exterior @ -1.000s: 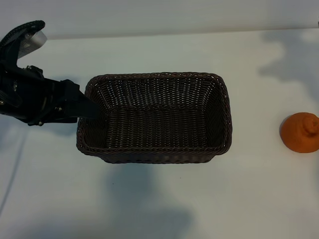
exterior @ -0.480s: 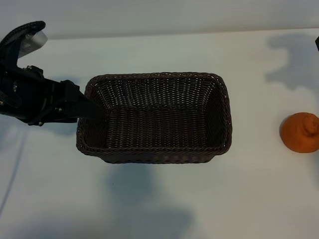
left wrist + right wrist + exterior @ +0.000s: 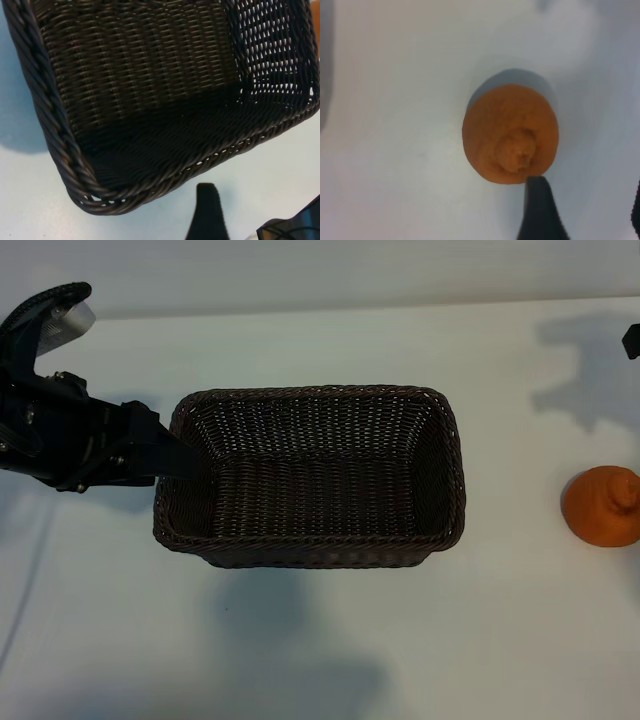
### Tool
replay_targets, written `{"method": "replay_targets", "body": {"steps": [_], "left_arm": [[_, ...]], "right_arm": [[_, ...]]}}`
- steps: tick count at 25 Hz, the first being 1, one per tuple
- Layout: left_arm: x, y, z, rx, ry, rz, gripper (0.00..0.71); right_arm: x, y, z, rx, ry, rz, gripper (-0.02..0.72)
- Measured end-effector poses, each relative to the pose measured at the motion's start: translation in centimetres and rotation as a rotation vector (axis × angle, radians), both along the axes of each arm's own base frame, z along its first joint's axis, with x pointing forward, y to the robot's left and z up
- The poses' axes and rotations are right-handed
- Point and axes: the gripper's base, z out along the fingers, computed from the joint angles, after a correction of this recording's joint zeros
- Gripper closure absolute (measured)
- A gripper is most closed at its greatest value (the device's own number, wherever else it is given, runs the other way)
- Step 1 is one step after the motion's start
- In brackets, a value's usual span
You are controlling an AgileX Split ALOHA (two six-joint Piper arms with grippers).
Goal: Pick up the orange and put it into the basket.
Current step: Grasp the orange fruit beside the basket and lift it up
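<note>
The dark brown woven basket (image 3: 440, 480) stands in the middle of the white table with nothing in it. The orange (image 3: 600, 506) lies on the table far to its right, its puckered bump on top. In the right wrist view the orange (image 3: 510, 132) is seen from above; my right gripper (image 3: 587, 210) hangs open just beside it, one fingertip (image 3: 539, 205) at its edge, nothing between the fingers. Only a tip of the right arm (image 3: 632, 340) shows in the exterior view. My left gripper (image 3: 172, 456) is parked open at the basket's left end, its finger (image 3: 207, 212) outside the rim (image 3: 75, 165).
White table (image 3: 320, 640) all round. Shadows of the arms fall in front of the basket and at the far right. The left arm (image 3: 60, 430) takes up the table's left edge.
The right arm's tip has come into the exterior view at the upper right edge and its shadow has shifted. The basket, orange and left arm have not moved.
</note>
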Motion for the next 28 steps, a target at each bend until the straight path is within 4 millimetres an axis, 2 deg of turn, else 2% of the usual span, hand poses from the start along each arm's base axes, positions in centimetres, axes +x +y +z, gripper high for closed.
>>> {"method": "replay_targets", "body": {"steps": [12,21,28], "left_arm": [[0.0,0.0,0.0,-0.001,0.000,0.000,0.140],[0.0,0.0,0.0,-0.001,-0.002,0.002,0.140],[0.1,0.0,0.0,-0.002,-0.008,0.006,0.140]], "right_arm": [[1.0,-0.2,-2.3,0.006,0.070,-0.002,0.269],[0.7,-0.2,-7.0,0.018,0.161,-0.005,0.269],[1.0,-0.1,-7.5,0.025,0.148,-0.014,0.269]]}}
